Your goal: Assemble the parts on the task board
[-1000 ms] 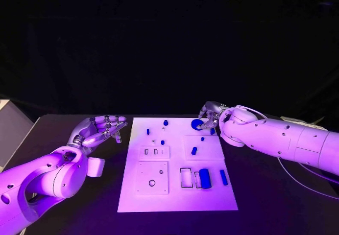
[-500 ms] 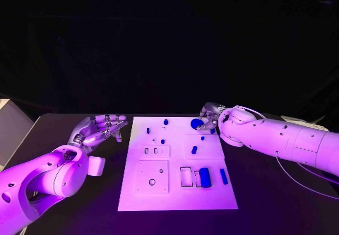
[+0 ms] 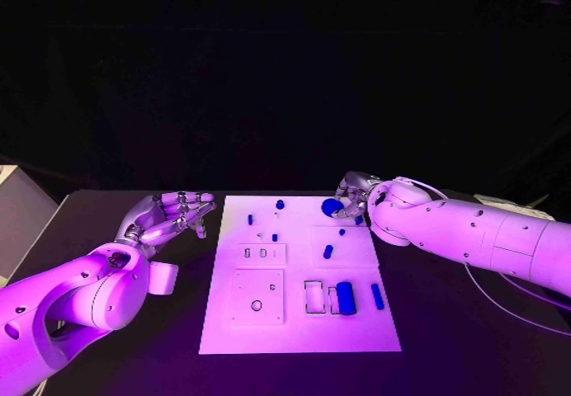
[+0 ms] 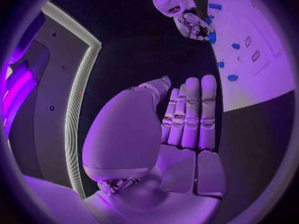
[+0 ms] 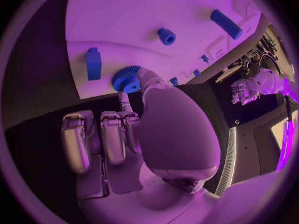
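Right hand at far right corner of task board, pinching blue gear btwn thumb and a finger; other fingers curled back, clear in right wrist view. Gear sits at board's far edge, on the left side of the hand, touching fingertip. Can't tell if gear is lifted or resting on board.

Left hand off board, just beside its far left edge, fingers apart, holding nothing.

Key relation: right hand far nearer to gear than left, well apart across board width. Round part, so no long axis to align; flat face up. Prob next step = seat gear on a peg; small blue pegs lie left of it along far row. Which seat is meant, can't tell. Other parts, e.g. long blue block, near-right on board, untouched.
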Motion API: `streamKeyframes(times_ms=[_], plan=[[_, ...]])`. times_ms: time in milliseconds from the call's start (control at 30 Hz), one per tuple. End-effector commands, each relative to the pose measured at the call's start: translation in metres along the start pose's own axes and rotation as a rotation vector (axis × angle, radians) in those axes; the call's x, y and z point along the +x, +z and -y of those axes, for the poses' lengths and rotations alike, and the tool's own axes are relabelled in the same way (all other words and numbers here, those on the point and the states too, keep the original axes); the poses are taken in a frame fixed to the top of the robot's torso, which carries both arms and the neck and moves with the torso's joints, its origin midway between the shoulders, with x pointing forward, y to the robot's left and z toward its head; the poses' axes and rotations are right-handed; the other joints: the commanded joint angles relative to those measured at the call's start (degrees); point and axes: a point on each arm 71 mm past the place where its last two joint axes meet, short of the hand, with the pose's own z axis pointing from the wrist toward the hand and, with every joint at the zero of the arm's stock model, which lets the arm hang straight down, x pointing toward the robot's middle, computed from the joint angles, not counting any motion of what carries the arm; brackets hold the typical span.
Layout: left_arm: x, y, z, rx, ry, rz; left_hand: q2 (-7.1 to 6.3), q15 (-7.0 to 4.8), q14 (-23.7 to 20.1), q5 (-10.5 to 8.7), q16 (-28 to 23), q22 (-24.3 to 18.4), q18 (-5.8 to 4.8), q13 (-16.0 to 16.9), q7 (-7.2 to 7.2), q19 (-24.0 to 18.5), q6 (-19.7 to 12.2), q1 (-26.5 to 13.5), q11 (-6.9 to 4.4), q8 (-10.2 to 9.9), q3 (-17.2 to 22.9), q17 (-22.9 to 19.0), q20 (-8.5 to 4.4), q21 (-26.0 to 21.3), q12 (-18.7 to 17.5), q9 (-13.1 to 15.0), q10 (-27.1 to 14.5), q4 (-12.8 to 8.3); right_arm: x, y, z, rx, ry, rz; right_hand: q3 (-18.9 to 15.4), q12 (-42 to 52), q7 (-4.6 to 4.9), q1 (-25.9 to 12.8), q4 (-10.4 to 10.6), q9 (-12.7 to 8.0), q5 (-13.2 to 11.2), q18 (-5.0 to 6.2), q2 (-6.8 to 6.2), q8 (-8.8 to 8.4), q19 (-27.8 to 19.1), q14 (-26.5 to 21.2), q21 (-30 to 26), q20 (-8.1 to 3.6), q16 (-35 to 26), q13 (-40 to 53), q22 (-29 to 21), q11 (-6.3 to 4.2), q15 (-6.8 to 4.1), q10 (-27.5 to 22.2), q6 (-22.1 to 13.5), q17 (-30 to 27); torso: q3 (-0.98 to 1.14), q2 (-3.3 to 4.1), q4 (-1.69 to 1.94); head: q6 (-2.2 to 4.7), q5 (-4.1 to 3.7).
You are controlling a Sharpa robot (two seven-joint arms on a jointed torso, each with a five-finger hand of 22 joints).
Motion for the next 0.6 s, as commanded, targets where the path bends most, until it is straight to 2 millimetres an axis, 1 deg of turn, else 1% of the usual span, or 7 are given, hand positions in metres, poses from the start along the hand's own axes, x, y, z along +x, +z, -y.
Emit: streamKeyframes(times_ms=[33,133,233,300,567,600], plan=[[0.0022,0.0002,0.0012,0.011,-0.008,-0.015,-0.1,0.02,-0.1,-0.05,0.3,0.1,0.87,0.1,-0.03,-0.4,-0.4,-0.4,0.01,-0.3,0.4,0.1,0.14,0.2,0.0,0.1,-0.4,0.0,0.0032,-0.0008,0.0006,-0.003,0.003,-0.004,0.9,0.1,-0.31,-0.4,0.0,0.2,0.6,-0.37,0.77,0.57,6.0,6.2,0.1,0.25,0.4,15.1,15.1,-0.28,-0.09,6.1,0.9,15.1,0.03,-0.01,0.03,-0.06,-0.06],[0.0021,0.0002,0.0011,0.01,-0.007,-0.015,-0.1,0.02,-0.1,-0.05,0.3,0.1,0.87,0.1,-0.03,-0.4,-0.4,-0.4,0.01,-0.3,0.4,0.1,0.14,0.2,0.0,0.1,-0.4,0.0,0.003,-0.0012,-0.0005,-0.008,0.008,0.003,1.6,0.1,-0.54,-0.5,-0.1,0.2,0.9,-0.37,0.8,0.73,6.0,6.2,0.1,0.11,0.4,15.1,15.1,-0.48,-0.27,6.1,1.5,15.1,0.01,-0.01,0.03,-0.1,-0.02],[0.0018,0.0002,0.001,0.009,-0.007,-0.014,-0.1,0.02,-0.1,-0.05,0.3,0.1,0.87,0.1,-0.03,-0.4,-0.4,-0.4,0.01,-0.3,0.4,0.1,0.14,0.2,0.0,0.1,-0.4,0.0,0.0027,-0.0018,-0.0019,-0.015,0.012,0.009,3.2,0.1,-0.89,-0.8,-0.2,0.2,2.5,-0.37,0.84,0.89,6.0,6.2,0.1,-0.22,0.4,15.1,15.1,-0.82,-0.63,6.1,2.2,15.1,0.04,0.0,0.03,-0.03,-0.03],[0.0017,0.0003,0.0009,0.009,-0.007,-0.014,-0.1,0.02,-0.1,-0.05,0.3,0.1,0.87,0.1,-0.03,-0.4,-0.4,-0.4,0.01,-0.3,0.4,0.1,0.14,0.2,0.0,0.1,-0.4,0.0,0.0027,-0.0023,-0.0025,-0.019,0.014,0.012,3.9,0.1,-1.02,-0.8,-0.3,0.2,3.0,-0.37,0.82,0.95,6.0,6.2,0.1,-0.33,0.4,15.1,15.1,-0.94,-0.75,6.1,2.4,15.1,0.05,-0.02,0.02,-0.02,-0.02],[0.0015,0.0003,0.0008,0.008,-0.007,-0.013,-0.11,0.02,-0.1,-0.05,0.3,0.1,0.87,0.1,-0.03,-0.4,-0.4,-0.4,0.01,-0.3,0.5,0.1,0.14,0.3,-0.1,0.1,-0.5,0.0,0.0022,-0.0036,-0.0034,-0.022,0.017,0.02,4.5,0.1,-1.16,-1.0,-0.3,0.2,3.2,-0.37,0.71,1.06,6.0,6.2,0.1,-0.46,0.4,15.1,15.1,-1.06,-0.89,6.1,2.8,15.1,0.08,0.05,-0.07,0.19,0.03],[0.0015,0.0003,0.0008,0.008,-0.006,-0.013,-0.12,0.02,-0.1,-0.05,0.3,0.1,0.87,0.1,-0.03,-0.5,-0.4,-0.4,0.01,-0.3,0.5,0.1,0.15,0.3,-0.1,0.1,-0.5,-0.1,0.0021,-0.0037,-0.0035,-0.022,0.016,0.022,4.5,0.1,-1.16,-1.0,-0.3,0.2,3.2,-0.37,0.71,1.06,6.0,6.2,0.1,-0.46,0.4,15.1,15.1,-1.06,-0.89,6.1,2.8,15.1,0.06,0.05,-0.07,0.19,0.04]])
